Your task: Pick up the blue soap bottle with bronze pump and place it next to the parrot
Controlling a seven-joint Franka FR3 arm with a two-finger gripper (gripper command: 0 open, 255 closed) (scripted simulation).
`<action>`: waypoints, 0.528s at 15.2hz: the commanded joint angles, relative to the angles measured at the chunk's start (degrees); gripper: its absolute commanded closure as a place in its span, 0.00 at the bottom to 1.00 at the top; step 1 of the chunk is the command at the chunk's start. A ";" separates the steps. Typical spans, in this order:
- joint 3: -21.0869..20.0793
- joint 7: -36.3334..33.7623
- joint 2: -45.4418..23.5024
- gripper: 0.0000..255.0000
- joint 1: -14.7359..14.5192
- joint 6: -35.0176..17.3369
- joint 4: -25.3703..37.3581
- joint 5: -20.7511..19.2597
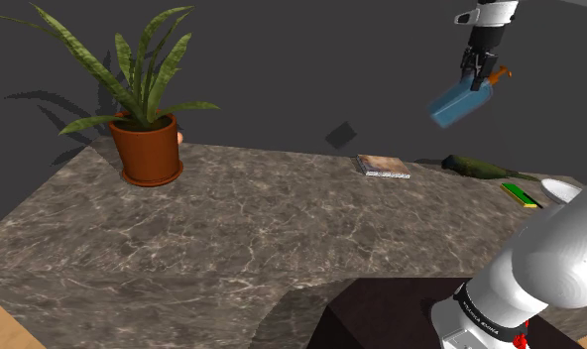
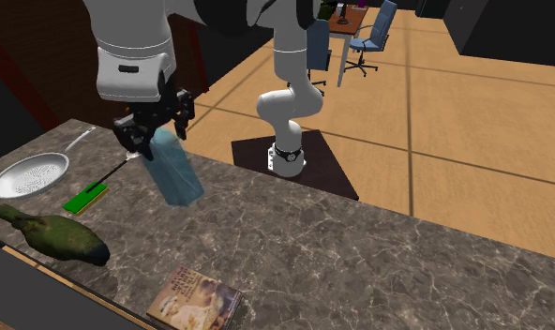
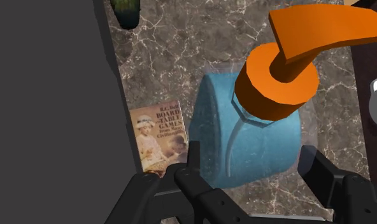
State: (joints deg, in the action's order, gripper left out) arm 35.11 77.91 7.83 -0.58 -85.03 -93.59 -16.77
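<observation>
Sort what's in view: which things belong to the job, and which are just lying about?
Job: bottle, clasped in the fingers; parrot.
Lying about: plant, book, green bar, sieve.

Bottle (image 1: 460, 103) sits between gripper (image 1: 477, 77) fingers, above table (image 1: 282, 228). Parrot (image 1: 475, 166) and book (image 1: 384, 166) lie on table, below gripper. Plant (image 1: 148, 109) on table, well apart from gripper.
</observation>
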 commanded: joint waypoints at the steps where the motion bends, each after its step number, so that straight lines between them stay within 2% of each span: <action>1: 1.45 2.55 0.75 1.00 1.12 -0.67 -0.61 -0.69; 8: 8.08 12.93 -1.01 1.00 5.10 -3.20 1.07 -0.32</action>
State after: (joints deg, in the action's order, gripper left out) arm 41.48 88.19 8.29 3.68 -87.67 -93.82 -17.88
